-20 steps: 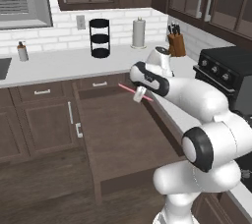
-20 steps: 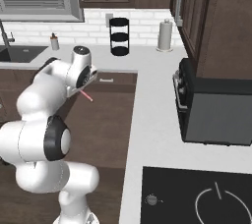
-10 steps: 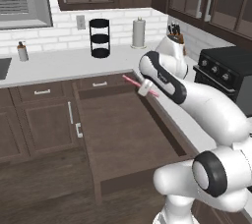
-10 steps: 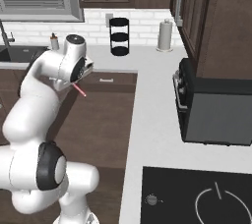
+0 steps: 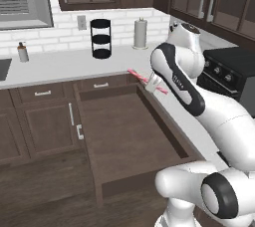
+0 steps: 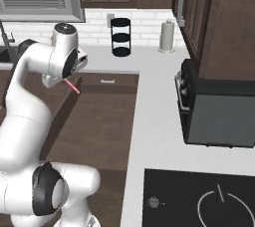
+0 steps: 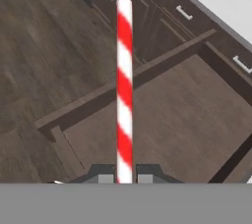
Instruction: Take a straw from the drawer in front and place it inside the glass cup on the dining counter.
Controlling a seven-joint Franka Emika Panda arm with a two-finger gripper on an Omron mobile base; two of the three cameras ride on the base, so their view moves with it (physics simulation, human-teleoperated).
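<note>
- The gripper (image 5: pixel 153 82) is closed on the straw (image 5: pixel 148 81), which sits pinched between its two fingertips (image 7: pixel 104 176). In the hand view the straw (image 7: pixel 124 90) runs straight away from the tips, showing red and white spiral stripes.
- In the left base view the straw is held up in the air, slanted, over the back right corner of the open drawer (image 5: pixel 129 136), close to the edge of the white worktop (image 5: pixel 64 64).
- In the right base view the gripper (image 6: pixel 69 80) hangs under the white wrist, and the straw (image 6: pixel 72 86) sticks out of it downward and to the right, over the drawer (image 6: pixel 94 121).
- The drawer is pulled far out from the cabinet row, and its dark-brown floor is bare.
- In the hand view the drawer (image 7: pixel 162 115) lies below the straw, its front wall crossing the picture on a slant with wooden floor beyond it.
- On the worktop by the brick wall stand a black three-tier rack (image 5: pixel 100 38), a paper towel roll (image 5: pixel 140 33) and a small bottle (image 5: pixel 22 52).
- A black toaster oven (image 5: pixel 226 74) stands at the right end of the worktop.
</note>
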